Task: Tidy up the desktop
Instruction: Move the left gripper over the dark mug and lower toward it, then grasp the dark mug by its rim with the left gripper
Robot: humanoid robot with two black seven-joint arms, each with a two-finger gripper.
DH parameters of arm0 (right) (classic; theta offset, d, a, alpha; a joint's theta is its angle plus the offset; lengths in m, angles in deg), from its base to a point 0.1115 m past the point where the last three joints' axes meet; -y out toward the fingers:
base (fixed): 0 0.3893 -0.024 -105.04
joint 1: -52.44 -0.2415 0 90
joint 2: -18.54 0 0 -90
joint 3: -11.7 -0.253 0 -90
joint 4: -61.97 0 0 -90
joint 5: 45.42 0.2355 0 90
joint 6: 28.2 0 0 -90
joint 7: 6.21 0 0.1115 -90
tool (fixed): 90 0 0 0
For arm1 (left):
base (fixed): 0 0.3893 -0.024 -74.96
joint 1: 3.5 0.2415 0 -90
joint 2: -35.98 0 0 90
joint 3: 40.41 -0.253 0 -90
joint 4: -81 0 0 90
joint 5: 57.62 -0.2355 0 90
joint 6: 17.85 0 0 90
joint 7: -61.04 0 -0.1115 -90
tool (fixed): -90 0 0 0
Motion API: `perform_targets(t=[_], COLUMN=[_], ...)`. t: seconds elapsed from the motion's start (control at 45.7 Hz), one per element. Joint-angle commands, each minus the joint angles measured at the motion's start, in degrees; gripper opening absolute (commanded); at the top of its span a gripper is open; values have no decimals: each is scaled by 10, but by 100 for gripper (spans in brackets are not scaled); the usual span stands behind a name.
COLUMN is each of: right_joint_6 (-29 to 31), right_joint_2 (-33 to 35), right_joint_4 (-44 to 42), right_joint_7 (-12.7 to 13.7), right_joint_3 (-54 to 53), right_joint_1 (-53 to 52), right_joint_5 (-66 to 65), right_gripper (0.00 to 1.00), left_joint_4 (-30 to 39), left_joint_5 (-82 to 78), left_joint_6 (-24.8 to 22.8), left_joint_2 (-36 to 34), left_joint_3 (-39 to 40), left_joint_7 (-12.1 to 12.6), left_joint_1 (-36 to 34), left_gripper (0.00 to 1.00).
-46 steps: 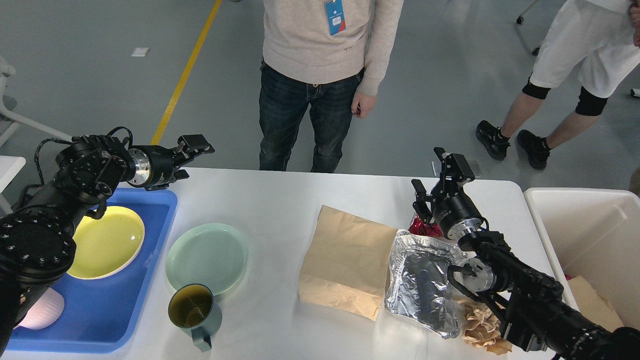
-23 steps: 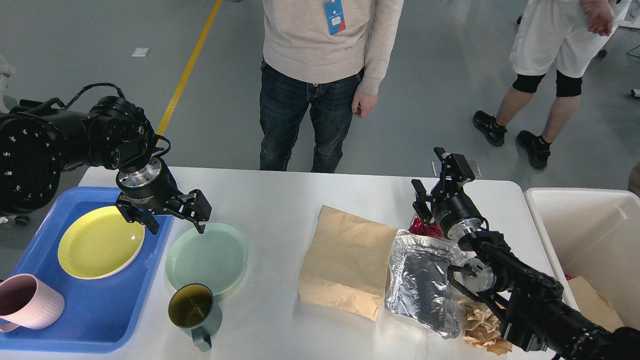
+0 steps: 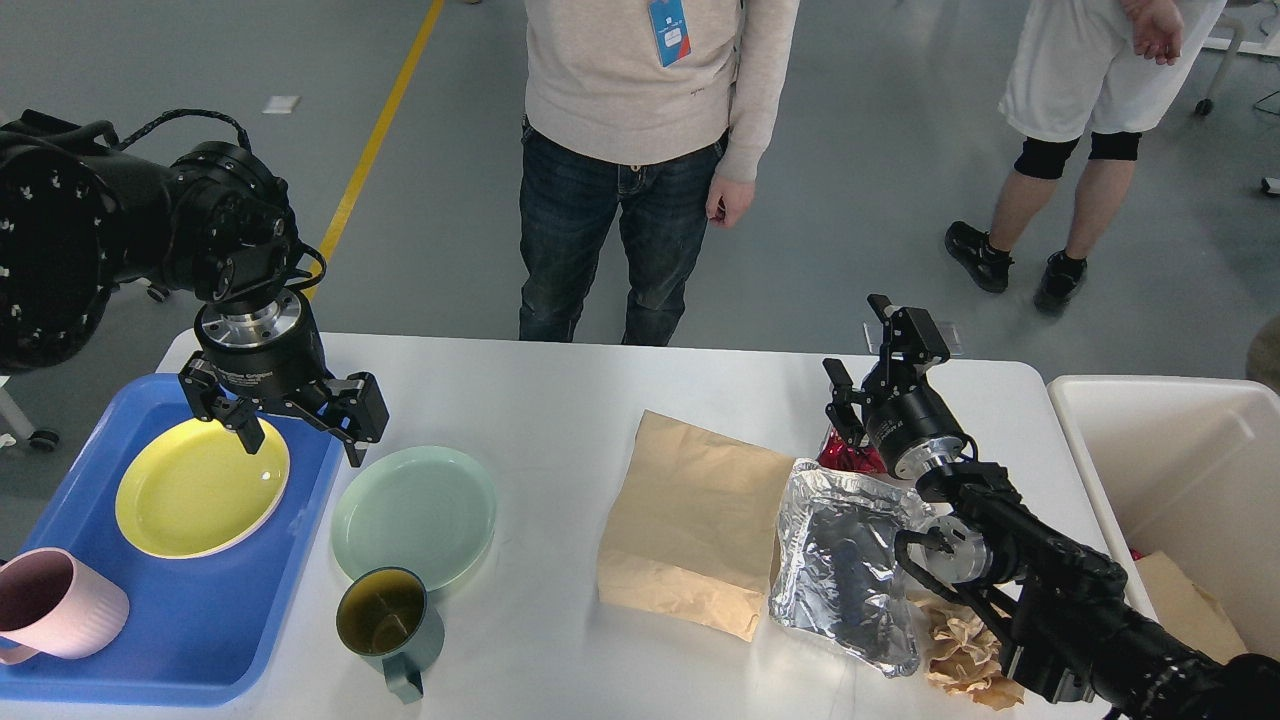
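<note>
Left hand pointing down, fingers spread wide, nothing between them. Hovering over the right edge of the blue tray: one finger over the yellow plate, the other over the tray rim next to the green plate. Cannot tell if a fingertip touches anything.

Right hand raised near the far right side of the table, fingers apart and empty, pointing level and away. Right arm running over the crumpled foil.

Table: large white top spanning most of the view, far edge toward the standing people, blue tray at its left end, white bin just beyond its right end.

On the tray: yellow plate, and pink mug at the near left corner, lying tilted with its opening toward the upper left.

On the bare table: green plate just right of the tray; dark teal mug in front of it, rim overlapping the plate's near edge, handle toward the viewer. Brown paper bag flat at mid-table. Foil touching the bag's right edge. Red wrapper behind the foil, mostly hidden by the right wrist. Crumpled brown paper at the near right, partly under the arm.

Brown paper in the bin.

Person in beige sweater standing at the far edge; second person in white shorts farther right.
</note>
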Motion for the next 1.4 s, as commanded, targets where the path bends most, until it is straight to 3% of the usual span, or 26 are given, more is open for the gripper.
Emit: perform_targets(t=[0.0, 0.285, 0.788, 1.16, 1.379], right_joint_6=[0, 0, 0, 0, 0], right_joint_2=[0, 0, 0, 0, 0], right_joint_4=[0, 0, 0, 0, 0], right_joint_7=[0, 0, 0, 0, 0], right_joint_3=[0, 0, 0, 0, 0], right_joint_1=[0, 0, 0, 0, 0], right_joint_5=[0, 0, 0, 0, 0], right_gripper=[100, 100, 100, 100, 100], left_joint_4=[2, 5, -16, -43, -63], left_joint_5=[0, 2, -1, -1, -1], left_joint_6=[0, 0, 0, 0, 0], left_joint_2=[45, 85, 82, 83, 83], left_joint_3=[3, 11, 3, 3, 3], left_joint_7=[0, 2, 2, 2, 2], left_joint_1=[11, 98, 155, 172, 192], left_gripper=[96, 96, 96, 83, 64])
